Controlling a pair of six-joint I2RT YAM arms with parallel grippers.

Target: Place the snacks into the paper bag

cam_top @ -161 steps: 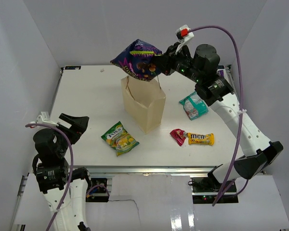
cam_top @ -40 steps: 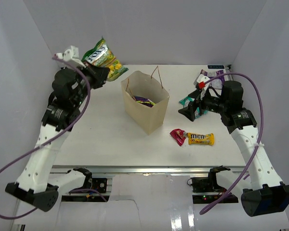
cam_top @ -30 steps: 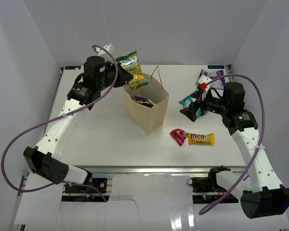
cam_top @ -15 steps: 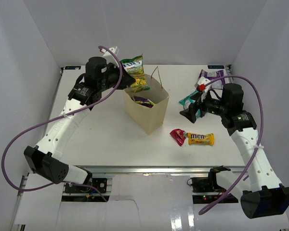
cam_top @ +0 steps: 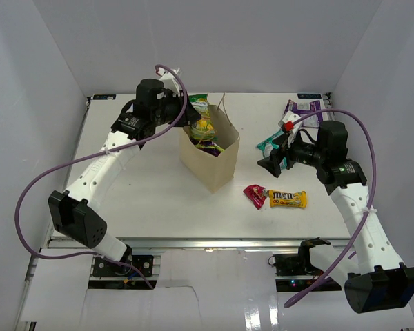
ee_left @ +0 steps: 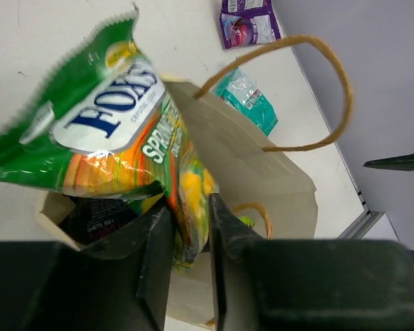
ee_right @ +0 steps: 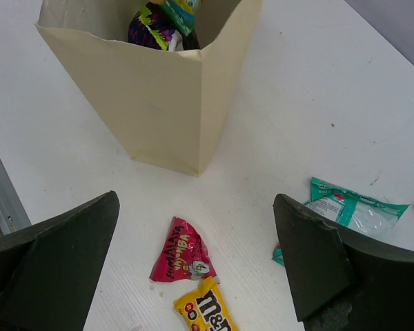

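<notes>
Though clear above the rim a moment ago, now dips the green packet (ee_left: 110, 138) partway into the paper bag (ee_left: 252, 169), still in the left gripper (ee_left: 190, 227); the release has begun. Leaves the right gripper (ee_right: 194, 207) spread wide, empty, near the teal packet (ee_right: 355, 210), probably next

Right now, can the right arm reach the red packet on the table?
Probably yes. Its fingers are open and empty, the red packet lies in the open just below them, and nothing covers it. The M&M's lie close beside it, though.
</notes>
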